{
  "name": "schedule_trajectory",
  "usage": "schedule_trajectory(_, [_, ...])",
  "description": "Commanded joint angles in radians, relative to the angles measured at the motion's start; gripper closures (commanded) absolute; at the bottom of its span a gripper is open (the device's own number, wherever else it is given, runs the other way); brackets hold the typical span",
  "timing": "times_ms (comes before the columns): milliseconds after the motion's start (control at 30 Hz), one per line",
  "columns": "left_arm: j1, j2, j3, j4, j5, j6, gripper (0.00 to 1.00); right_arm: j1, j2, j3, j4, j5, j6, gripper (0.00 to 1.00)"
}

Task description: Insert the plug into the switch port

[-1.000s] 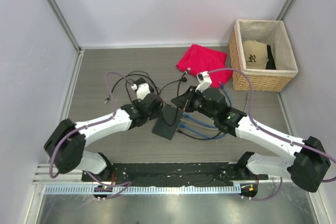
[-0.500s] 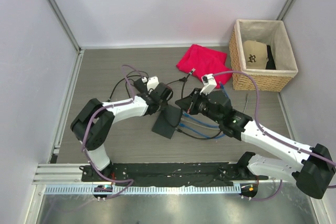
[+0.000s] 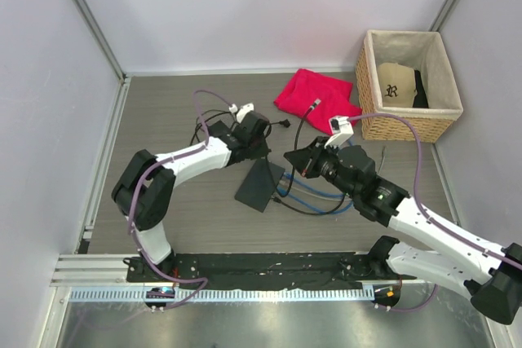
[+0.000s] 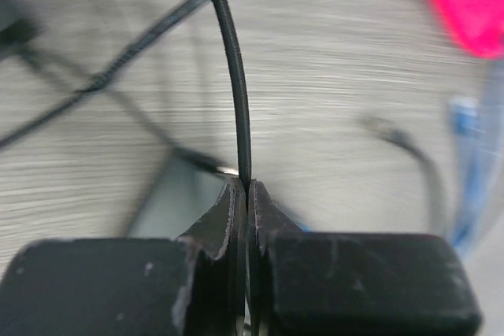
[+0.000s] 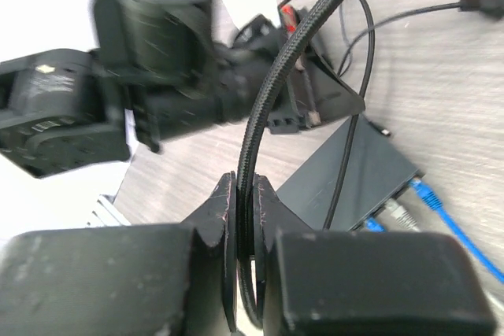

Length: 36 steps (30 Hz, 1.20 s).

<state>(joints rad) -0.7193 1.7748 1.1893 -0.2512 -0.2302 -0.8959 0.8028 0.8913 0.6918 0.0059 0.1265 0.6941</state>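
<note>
The switch (image 3: 261,185) is a flat dark box lying mid-table, with blue cables (image 3: 314,193) plugged into its right edge. My right gripper (image 3: 295,160) hovers just right of it, shut on a thick braided black cable (image 5: 268,108). That cable arcs up to a small pale-tipped plug (image 3: 316,103) above the red cloth. My left gripper (image 3: 259,143) sits just behind the switch, shut on a thin black cord (image 4: 236,76). In the right wrist view the switch (image 5: 354,171) lies below my right gripper (image 5: 245,179). In the left wrist view my left gripper (image 4: 247,186) is over a blurred switch (image 4: 177,202).
A red cloth (image 3: 316,94) lies at the back centre. A wicker basket (image 3: 369,112) holding a cap stands at the back right. Loose black cords (image 3: 214,124) loop behind the left arm. Walls close in on the left, back and right.
My left gripper has closed on the thin black cord while its arm swung towards the back right. The right arm has shifted right, carrying the braided cable, and the plug end moved right.
</note>
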Motion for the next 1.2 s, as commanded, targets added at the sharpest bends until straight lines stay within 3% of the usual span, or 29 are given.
schedule_trajectory(0, [-0.022,-0.126,0.16,0.061,0.225,0.026,1.0,-0.001,-0.052,-0.005,-0.024,0.099,-0.062,0.99])
schedule_trajectory(267, [-0.107,-0.15,0.475,0.064,0.502,0.046,0.99,0.001,-0.184,-0.05,-0.021,0.197,-0.102,0.99])
schedule_trajectory(533, [-0.14,-0.161,0.523,0.167,0.652,0.041,0.98,-0.001,-0.316,-0.095,-0.024,0.274,-0.142,0.99])
schedule_trajectory(667, [-0.137,-0.088,0.68,0.025,0.577,0.239,0.98,-0.001,-0.322,-0.087,-0.046,0.288,-0.154,0.99])
schedule_trajectory(800, [-0.131,-0.018,0.753,-0.075,0.522,0.301,0.93,-0.001,-0.327,-0.077,-0.082,0.32,-0.165,0.99])
schedule_trajectory(933, [-0.129,-0.111,0.576,-0.097,0.301,0.324,0.66,-0.001,-0.333,-0.064,-0.162,0.413,-0.174,0.99])
schedule_trajectory(1033, [-0.121,-0.201,0.405,-0.108,0.06,0.333,0.53,-0.001,-0.316,-0.066,-0.222,0.461,-0.173,0.99])
schedule_trajectory(1167, [-0.105,-0.369,0.221,-0.152,-0.144,0.328,0.39,0.001,-0.253,-0.058,-0.274,0.373,-0.189,0.99])
